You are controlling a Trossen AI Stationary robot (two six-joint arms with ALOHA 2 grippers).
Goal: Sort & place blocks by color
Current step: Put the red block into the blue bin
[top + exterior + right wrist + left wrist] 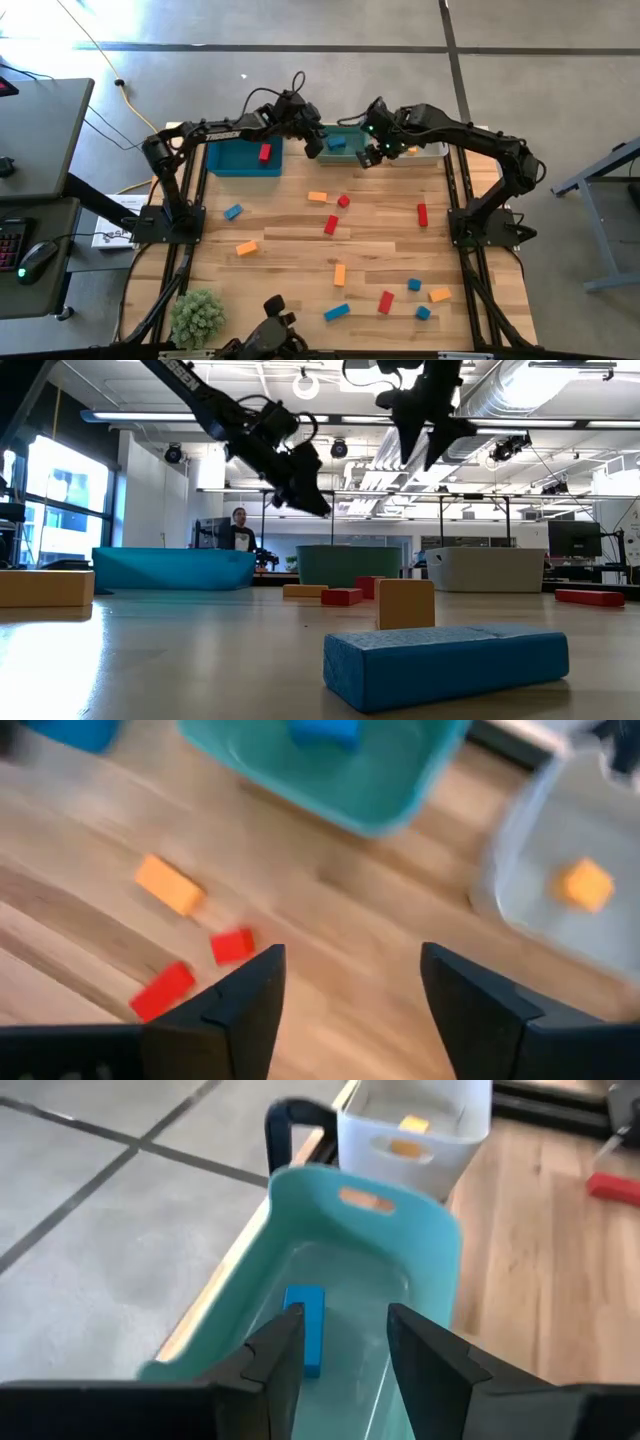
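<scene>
Nearest the low camera: a long blue block flat on the wooden worktop, small orange cube just behind. Another blue bar already down in the teal plastic bin, under the left pincer, jaws parted and empty, probably just dropped. Orange block in the white bin, red one in the blue bin. Right pincer wide and empty, hanging above the worktop, likely heading for scattered reds. Bin contents hidden from the low view.
</scene>
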